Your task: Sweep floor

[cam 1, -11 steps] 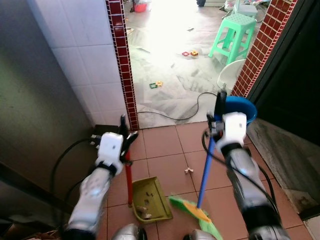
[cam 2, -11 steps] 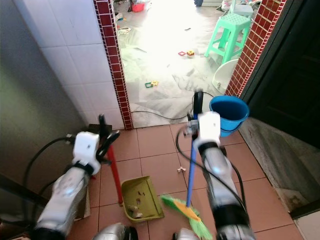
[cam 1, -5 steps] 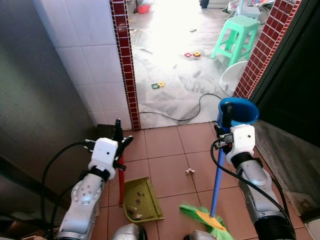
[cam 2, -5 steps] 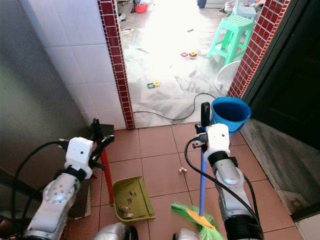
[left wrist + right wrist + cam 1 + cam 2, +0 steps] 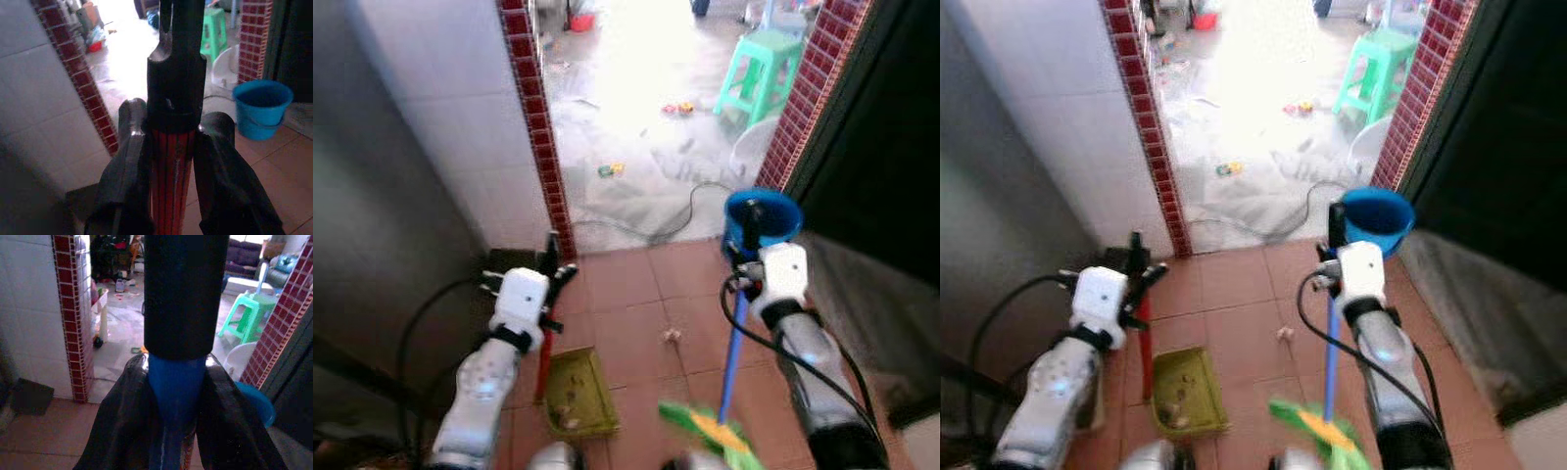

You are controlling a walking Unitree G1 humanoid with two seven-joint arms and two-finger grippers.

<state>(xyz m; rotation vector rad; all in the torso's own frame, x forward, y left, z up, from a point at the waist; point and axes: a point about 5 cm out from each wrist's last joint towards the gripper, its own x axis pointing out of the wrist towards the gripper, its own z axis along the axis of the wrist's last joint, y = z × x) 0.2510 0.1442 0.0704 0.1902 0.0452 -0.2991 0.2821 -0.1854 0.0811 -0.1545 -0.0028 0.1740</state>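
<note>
**Broom and dustpan both gripped high, one scrap left on the tiles**

Since a second ago my view has swung and blurred; the broom (image 5: 729, 352) now stands more upright. My right gripper (image 5: 1334, 257) has its jaws clamped on the blue pole just below its black cap, beside the blue bucket (image 5: 760, 217). My left gripper (image 5: 551, 279) pinches the red dustpan handle (image 5: 171, 166) under its black top. Both feel like light, stiff poles with slick plastic, so I'd keep the high grips firm. A scrap (image 5: 671, 335) lies between the dustpan (image 5: 572, 397) and the bucket.

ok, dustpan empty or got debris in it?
Not empty: small bits of debris lie on the yellow-green dustpan, resting on the floor tiles; left pincer holds its red handle.
</note>
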